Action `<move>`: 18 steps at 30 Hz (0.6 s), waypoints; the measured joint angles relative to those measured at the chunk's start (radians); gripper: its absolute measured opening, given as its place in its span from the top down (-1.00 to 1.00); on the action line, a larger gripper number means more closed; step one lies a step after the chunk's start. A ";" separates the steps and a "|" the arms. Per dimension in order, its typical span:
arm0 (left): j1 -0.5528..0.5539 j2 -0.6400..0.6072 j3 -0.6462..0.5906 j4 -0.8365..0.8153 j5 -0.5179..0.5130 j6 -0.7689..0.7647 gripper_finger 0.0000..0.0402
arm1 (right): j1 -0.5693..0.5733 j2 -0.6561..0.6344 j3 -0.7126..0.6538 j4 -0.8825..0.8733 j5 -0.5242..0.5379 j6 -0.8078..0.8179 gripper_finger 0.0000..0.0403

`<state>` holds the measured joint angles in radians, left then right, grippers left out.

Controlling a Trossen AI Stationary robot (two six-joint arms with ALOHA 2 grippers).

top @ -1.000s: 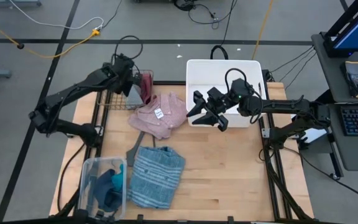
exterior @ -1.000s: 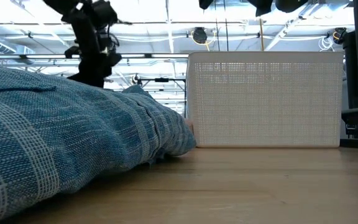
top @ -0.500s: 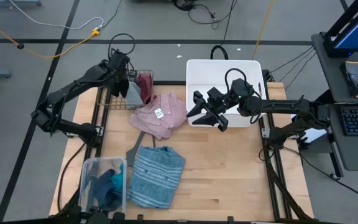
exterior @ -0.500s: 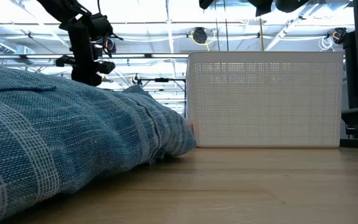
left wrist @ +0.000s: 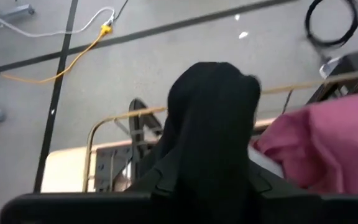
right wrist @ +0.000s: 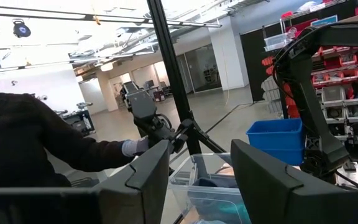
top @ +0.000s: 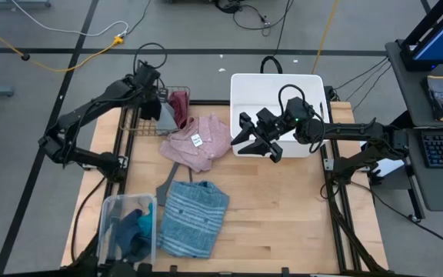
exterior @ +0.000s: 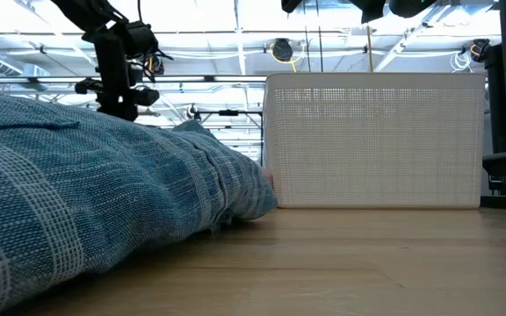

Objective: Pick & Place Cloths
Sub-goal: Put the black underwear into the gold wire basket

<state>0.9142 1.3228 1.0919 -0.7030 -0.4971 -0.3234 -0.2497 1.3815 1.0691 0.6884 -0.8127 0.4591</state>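
Note:
My left gripper is over the wire basket at the table's far left corner, part open, with a black cloth at its fingers. A maroon cloth and a grey one lie in that basket. The pink shirt with its white tag lies spread mid-table, and the blue striped cloth lies near the front edge. Teal and dark blue pieces sit in a clear bin. My right gripper hangs open and empty over the white basket's left rim. My left gripper has the black cloth at its two part-open fingers, coming from above. The cloth bunches up over the fingertips in the wrist view and hides the place of contact, so which part it has cannot be told. It is above the wire basket.
A white perforated basket stands at the table's far right. The clear bin is at the near left corner. A flat grey piece lies between the pink shirt and the striped cloth. Bare wood shows on the near right.
My left gripper has moved a little toward the table's far left corner, carrying the black cloth with it, and has opened partway. The right arm has kept still.

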 joint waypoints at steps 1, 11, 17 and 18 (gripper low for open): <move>0.000 0.000 0.000 -0.018 -0.001 -0.005 0.54 | 0.000 0.000 0.000 0.000 0.000 0.000 0.18; 0.000 0.000 0.000 -0.083 0.001 -0.072 0.40 | 0.000 0.000 0.000 0.000 0.000 0.000 0.18; 0.000 0.000 0.000 -0.083 0.069 -0.068 0.39 | 0.000 0.000 0.000 0.000 0.000 0.001 0.18; 0.000 0.000 0.000 -0.086 0.091 -0.068 0.40 | 0.000 0.000 0.000 0.000 0.000 0.000 0.18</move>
<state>0.9142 1.3224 1.0919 -0.7890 -0.4064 -0.3916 -0.2497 1.3815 1.0688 0.6884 -0.8128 0.4595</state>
